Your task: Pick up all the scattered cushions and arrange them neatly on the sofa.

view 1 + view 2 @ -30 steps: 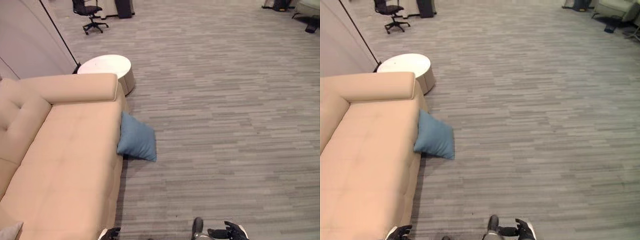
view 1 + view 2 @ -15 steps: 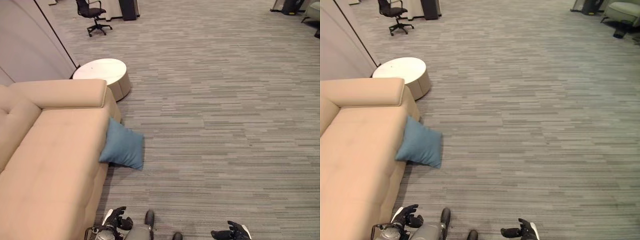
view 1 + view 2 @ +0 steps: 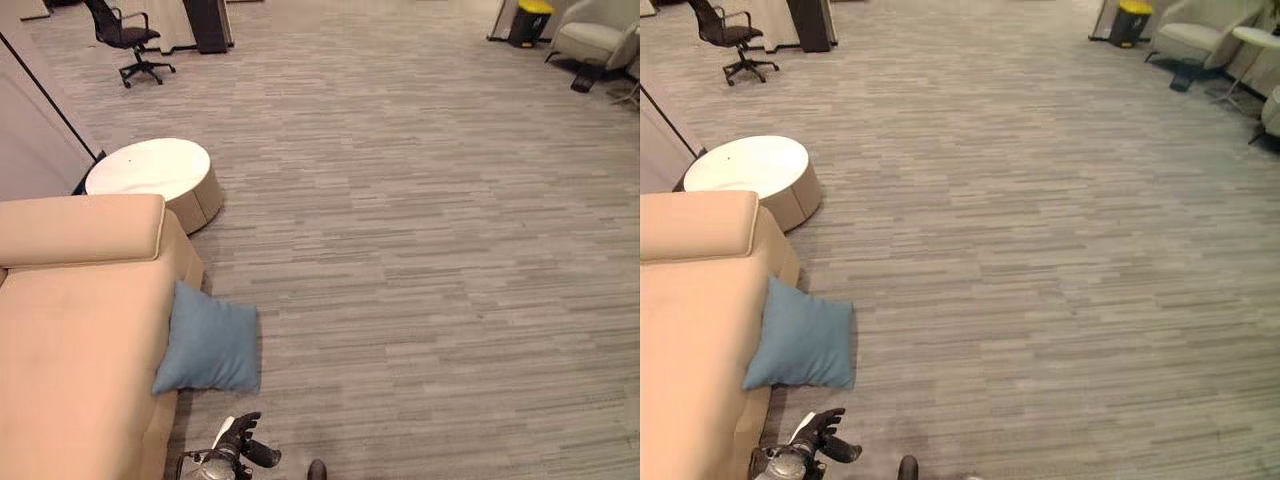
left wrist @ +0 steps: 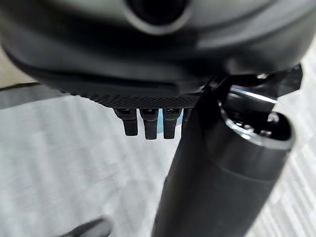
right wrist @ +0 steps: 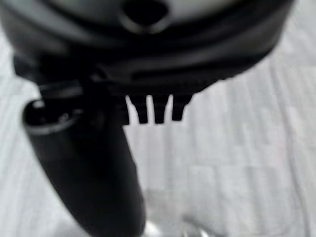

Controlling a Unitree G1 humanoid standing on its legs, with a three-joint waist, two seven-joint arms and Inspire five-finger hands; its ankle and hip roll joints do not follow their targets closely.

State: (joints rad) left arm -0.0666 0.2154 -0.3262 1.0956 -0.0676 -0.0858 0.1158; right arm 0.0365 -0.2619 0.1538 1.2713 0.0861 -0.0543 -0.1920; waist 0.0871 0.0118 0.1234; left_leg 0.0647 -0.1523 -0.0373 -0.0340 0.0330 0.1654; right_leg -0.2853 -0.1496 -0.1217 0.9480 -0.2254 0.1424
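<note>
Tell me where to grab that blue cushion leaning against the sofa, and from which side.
Probably take the blue cushion by its outer edge or a floor-side corner, coming from the open floor. Its other edge leans against the sofa front, so that side is blocked, while the carpet side is exposed. The left hand hangs near it, empty and relaxed.
</note>
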